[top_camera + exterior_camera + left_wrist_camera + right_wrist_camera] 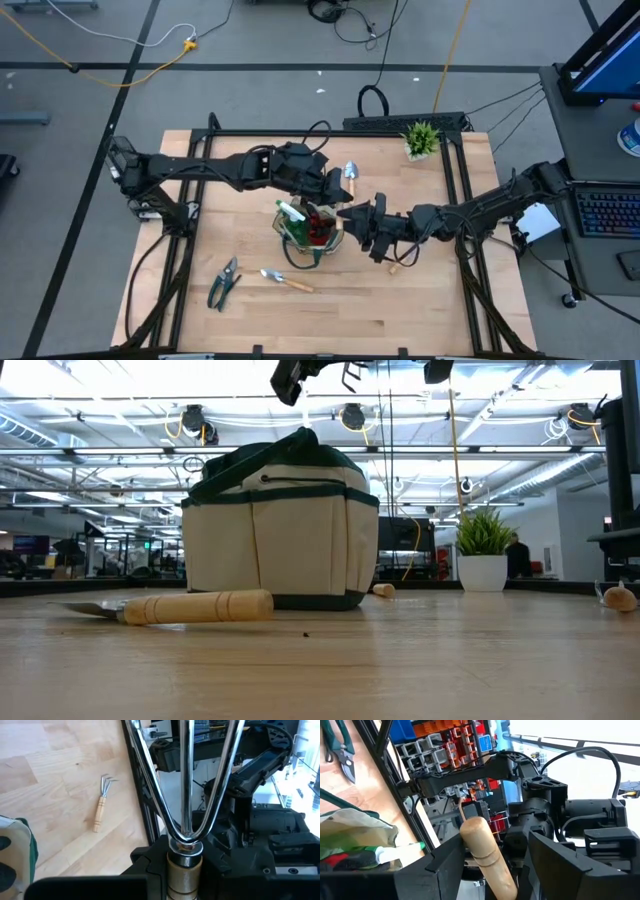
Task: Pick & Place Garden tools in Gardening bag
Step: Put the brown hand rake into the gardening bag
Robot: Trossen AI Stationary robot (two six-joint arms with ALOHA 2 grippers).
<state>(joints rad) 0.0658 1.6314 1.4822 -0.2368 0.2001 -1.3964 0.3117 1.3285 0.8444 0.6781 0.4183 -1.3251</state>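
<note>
Two dark arms meet over the middle of the wooden surface [400,310], just above the gardening bag [288,236]. The left pincer [335,188] is clamped on a wooden-handled metal tool [350,174], gripping it near the ferrule. In the left wrist view its chrome prongs [186,775] fan outward from the collar. The tool is held in the air beside the bag's far edge, metal head pointing away from the bag.

The right pincer [352,215] reaches in from the opposite side, fingers spread. In the right wrist view the rounded end of the tool's handle [480,845] sits between the two fingers with a gap on each side, so they are not pinching it.

The khaki bag with dark green trim stands upright. A green spray bottle [292,212] and a red-and-black glove [320,226] are already inside.

On the near side of the bag, a wooden-handled trowel [285,280] lies flat on the surface, with green-handled pruners [224,283] lying near it toward the left arm's side. A small hand fork [400,265] lies under the right arm, apart from the bag. A potted green plant [421,138] stands at the far edge of the surface.
</note>
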